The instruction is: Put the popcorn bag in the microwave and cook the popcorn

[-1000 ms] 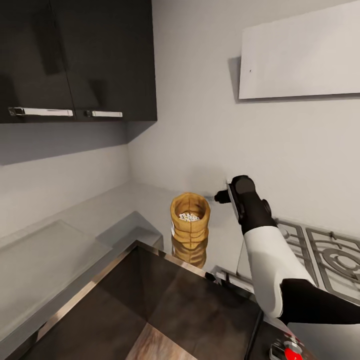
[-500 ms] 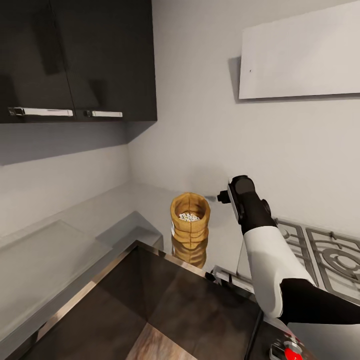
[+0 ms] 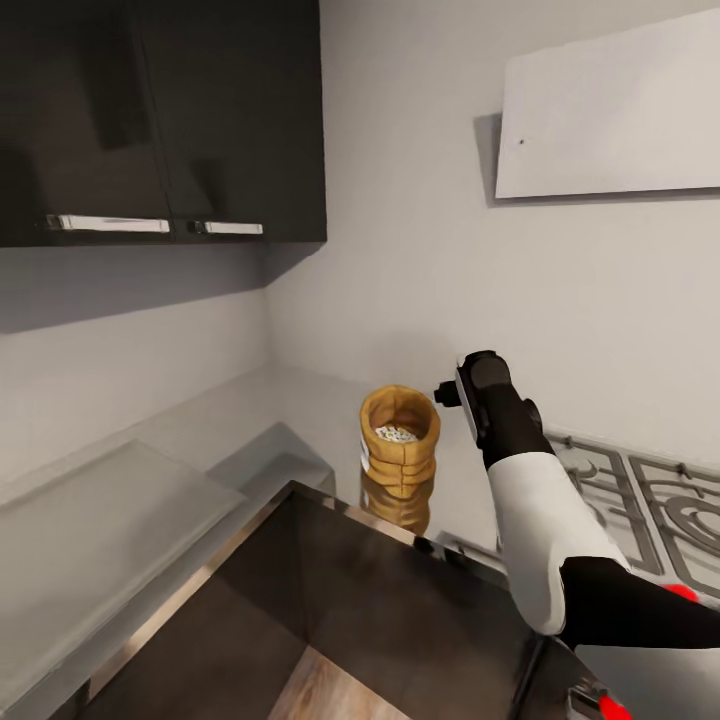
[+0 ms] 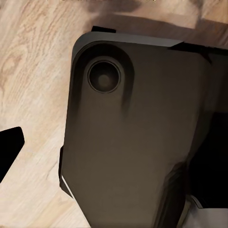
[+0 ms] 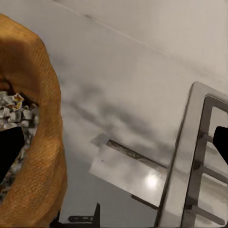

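Observation:
The tan burlap popcorn bag [image 3: 400, 445] stands upright on the glossy grey countertop [image 3: 290, 415] near the corner, with white kernels showing inside its rolled rim. My right arm reaches in from the lower right, and its gripper [image 3: 443, 394] hangs just right of the bag's rim, a little above it. In the right wrist view the gripper [image 5: 115, 148] is open, one fingertip over the popcorn bag [image 5: 40, 142] mouth, the other over the hob. The left gripper [image 4: 114, 152] hangs low over wood floor, apparently open, holding nothing. The microwave is out of view.
A steel gas hob [image 3: 640, 500] with grates lies right of the bag. Dark wall cabinets [image 3: 160, 120] hang at upper left, a white hood [image 3: 610, 110] at upper right. Dark cabinet fronts [image 3: 350, 600] drop below the counter edge. My own dark base [image 4: 137, 142] shows in the left wrist view.
The whole view has shifted, so the camera moved. The bag now sits closer to my right gripper in the picture. The bag itself has not moved on the counter.

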`<state>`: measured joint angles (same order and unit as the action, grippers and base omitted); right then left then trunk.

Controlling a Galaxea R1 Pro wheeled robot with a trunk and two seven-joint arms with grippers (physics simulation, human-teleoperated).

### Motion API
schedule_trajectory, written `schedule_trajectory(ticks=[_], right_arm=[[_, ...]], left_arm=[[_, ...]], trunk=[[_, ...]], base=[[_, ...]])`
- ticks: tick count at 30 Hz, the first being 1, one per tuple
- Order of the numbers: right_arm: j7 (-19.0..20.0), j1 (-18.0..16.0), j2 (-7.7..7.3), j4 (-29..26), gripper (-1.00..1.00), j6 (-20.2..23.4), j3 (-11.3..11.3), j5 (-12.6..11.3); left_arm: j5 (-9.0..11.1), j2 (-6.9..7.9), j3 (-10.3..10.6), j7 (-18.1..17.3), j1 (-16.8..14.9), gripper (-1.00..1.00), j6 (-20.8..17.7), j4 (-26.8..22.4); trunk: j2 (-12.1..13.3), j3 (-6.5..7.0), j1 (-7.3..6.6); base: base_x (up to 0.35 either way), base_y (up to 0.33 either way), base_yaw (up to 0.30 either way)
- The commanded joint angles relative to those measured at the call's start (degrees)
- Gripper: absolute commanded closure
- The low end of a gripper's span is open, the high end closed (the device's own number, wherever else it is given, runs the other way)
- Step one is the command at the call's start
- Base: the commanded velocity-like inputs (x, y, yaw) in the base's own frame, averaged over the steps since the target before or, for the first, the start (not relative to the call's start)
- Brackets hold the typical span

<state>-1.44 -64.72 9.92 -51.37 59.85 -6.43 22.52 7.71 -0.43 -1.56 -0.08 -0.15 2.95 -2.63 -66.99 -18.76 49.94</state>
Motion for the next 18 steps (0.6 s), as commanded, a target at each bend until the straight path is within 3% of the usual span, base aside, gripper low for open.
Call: schedule_trajectory(ticks=[1,5,14,18], right_arm=[[-0.1,-0.1,0.07,0.0,-1.0,0.1,-0.2,-0.1],[-0.1,-0.1,0.07,0.0,-1.0,0.1,-0.2,-0.1],[0.0,-0.1,0.07,0.0,-1.0,0.1,-0.4,-0.2],[0.0,-0.1,0.07,0.0,-1.0,0.1,-0.3,-4.2]], left_arm=[[0.4,-0.01,-0.1,0.0,0.0,-1.0,0.1,0.0],[0.4,-0.01,-0.1,0.0,0.0,-1.0,0.1,0.0],[0.4,0.02,-0.1,0.0,0.0,-1.0,0.1,0.0],[0.4,-0.01,-0.1,0.0,0.0,-1.0,0.1,0.0]], trunk=[[0.0,-0.07,0.0],[0.0,-0.07,0.0],[0.0,-0.07,0.0],[0.0,-0.07,0.0]], base=[[0.0,0.274,0.0],[0.0,0.146,0.0],[0.0,0.009,0.0],[0.0,0.0,0.0]])
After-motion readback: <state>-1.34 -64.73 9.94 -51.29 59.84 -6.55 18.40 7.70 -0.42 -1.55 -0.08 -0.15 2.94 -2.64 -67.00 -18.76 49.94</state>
